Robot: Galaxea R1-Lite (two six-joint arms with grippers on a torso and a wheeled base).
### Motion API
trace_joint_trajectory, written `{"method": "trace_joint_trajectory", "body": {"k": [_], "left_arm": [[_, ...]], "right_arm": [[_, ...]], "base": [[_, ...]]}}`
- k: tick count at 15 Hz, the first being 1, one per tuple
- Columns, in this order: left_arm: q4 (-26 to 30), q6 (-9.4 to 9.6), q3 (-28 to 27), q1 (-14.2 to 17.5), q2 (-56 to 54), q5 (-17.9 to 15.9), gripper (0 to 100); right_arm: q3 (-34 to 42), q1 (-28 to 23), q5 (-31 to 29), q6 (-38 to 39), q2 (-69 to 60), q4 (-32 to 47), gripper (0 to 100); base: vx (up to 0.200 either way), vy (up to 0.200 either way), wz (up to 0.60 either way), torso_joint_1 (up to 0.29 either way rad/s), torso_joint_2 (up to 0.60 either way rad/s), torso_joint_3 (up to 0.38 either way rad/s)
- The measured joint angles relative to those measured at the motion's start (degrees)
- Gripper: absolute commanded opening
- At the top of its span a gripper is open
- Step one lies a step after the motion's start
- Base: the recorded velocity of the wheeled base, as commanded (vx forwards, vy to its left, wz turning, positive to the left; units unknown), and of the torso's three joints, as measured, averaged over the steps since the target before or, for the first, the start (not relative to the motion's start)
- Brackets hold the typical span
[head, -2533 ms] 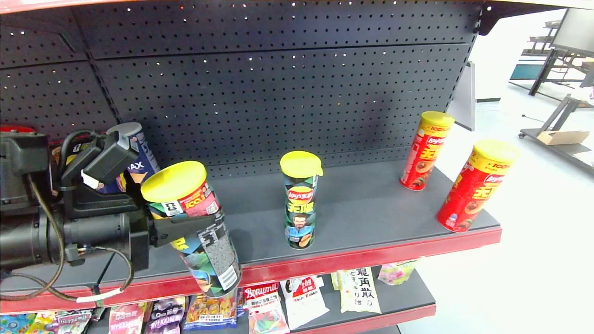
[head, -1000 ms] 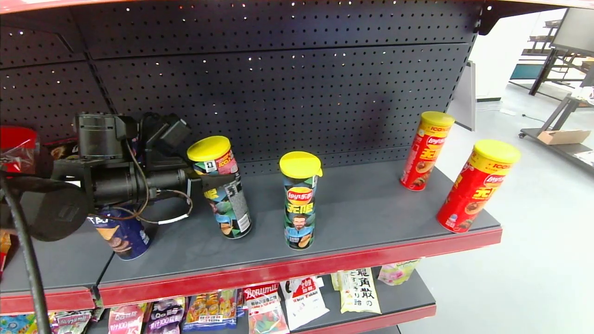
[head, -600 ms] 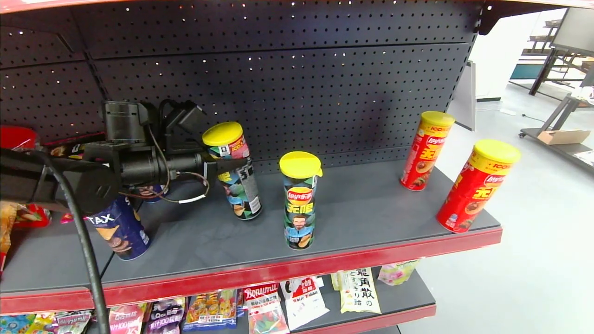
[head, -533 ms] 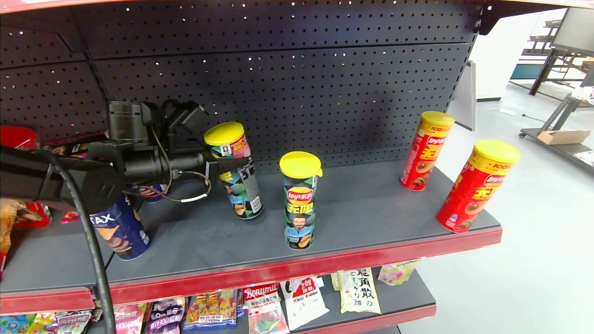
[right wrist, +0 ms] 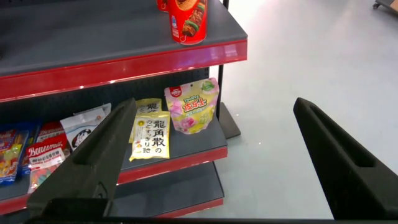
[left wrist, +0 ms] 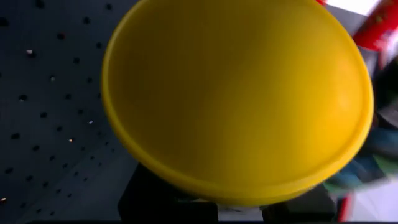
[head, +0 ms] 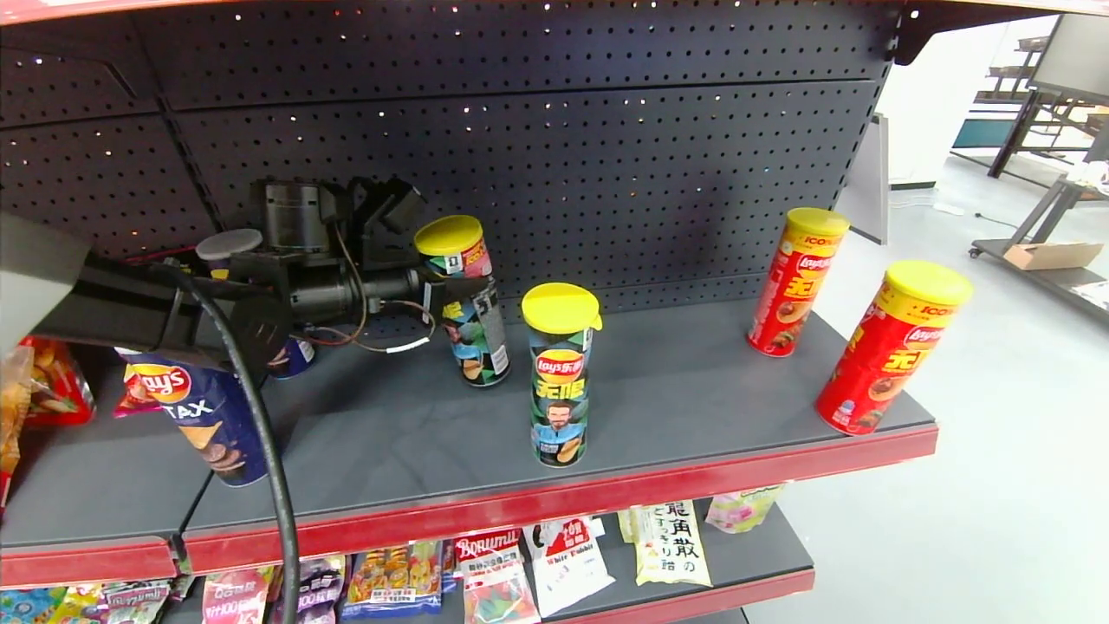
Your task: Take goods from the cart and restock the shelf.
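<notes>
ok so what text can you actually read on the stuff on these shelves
"TAX" on the blue can
"Lay's" on the blue can, and on the middle can
"龍角散" on the yellow pouch
"White Rabbit" on the white bag, only just readable
Too small or blurred to read: the print on the red cans, on the patterned can in the left gripper, and on the other packets.

Yellow lid [left wrist: 239, 93]: we see it from very close, round, its rim tilted.
Chip can [left wrist: 367, 171]: we make out a blurred, many-coloured strip of its side under the lid's rim.
End effector [left wrist: 239, 211]: we see dark pieces on either side of the can, just under the lid.
Perforated back panel [left wrist: 43, 93]: dark, at the shelf's back edge, behind the lid.
Red can [left wrist: 380, 26]: we catch a sliver past the lid.
</notes>
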Motion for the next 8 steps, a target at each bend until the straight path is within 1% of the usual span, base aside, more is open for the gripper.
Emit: {"method": "trace_joint_trajectory", "body": {"k": [2,4,6,7,8], "left_arm": [[-0.1,-0.32,-0.7,-1.0,1.0,1.5,0],[-0.2,-2.45,-2.5,-2.0,2.1,4.0,0],[-0.3,-6.56,-5.6,-3.2,3.4,9.1,0],[-0.2,-7.85,-7.1,-3.9,4.1,10.8,0],[-0.3,-8.16,-8.0,-4.6,4.8,11.6,0]], "right_arm": [[0.0,0.0,0.0,0.0,0.0,0.0,100],[0.0,0.0,0.0,0.0,0.0,0.0,100],[0.0,0.0,0.0,0.0,0.0,0.0,100],[0.0,0.0,0.0,0.0,0.0,0.0,100],[0.0,0.0,0.0,0.0,0.0,0.0,100]], "base": [[0.000,0.000,0.00,0.000,0.00,0.000],[0.000,0.000,0.00,0.000,0.00,0.000],[0.000,0.000,0.00,0.000,0.00,0.000],[0.000,0.000,0.00,0.000,0.00,0.000],[0.000,0.000,0.00,0.000,0.00,0.000]]}}
